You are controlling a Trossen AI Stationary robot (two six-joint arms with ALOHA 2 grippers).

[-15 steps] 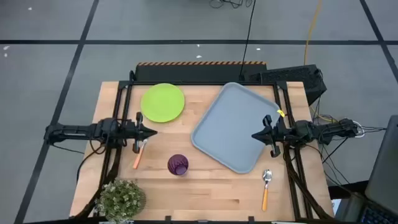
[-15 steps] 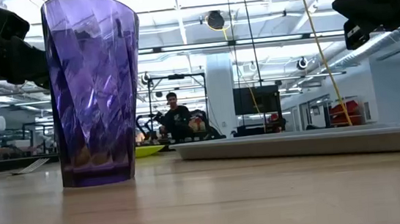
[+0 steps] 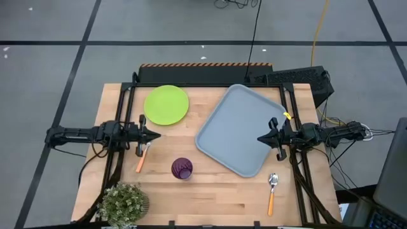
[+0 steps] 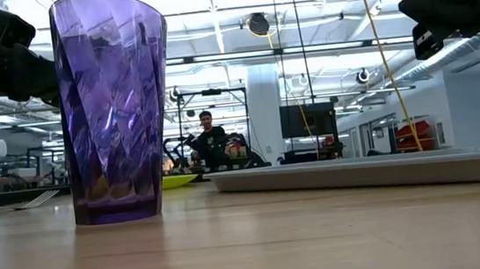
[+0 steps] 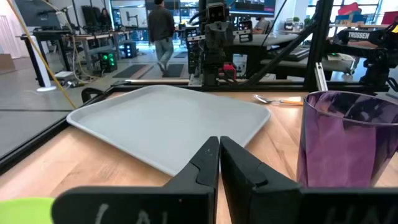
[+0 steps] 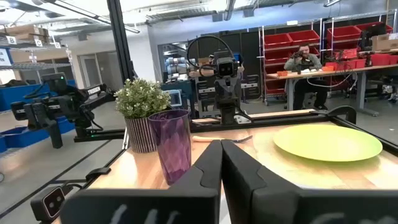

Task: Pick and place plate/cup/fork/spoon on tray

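While both pincers hover closed, left pincer [image 3: 156,135] above fork [image 3: 141,158], right pincer [image 3: 261,138] over tray [image 3: 235,130].

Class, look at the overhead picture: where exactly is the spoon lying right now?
In the high view the spoon lies on the bare wood near the table's front right corner, just outside the tray, with its bowl toward the tray.

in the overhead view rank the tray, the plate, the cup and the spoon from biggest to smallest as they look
1. tray
2. plate
3. spoon and cup: unsure; the spoon is longer but slim, the cup rounder and shows only its top from above.
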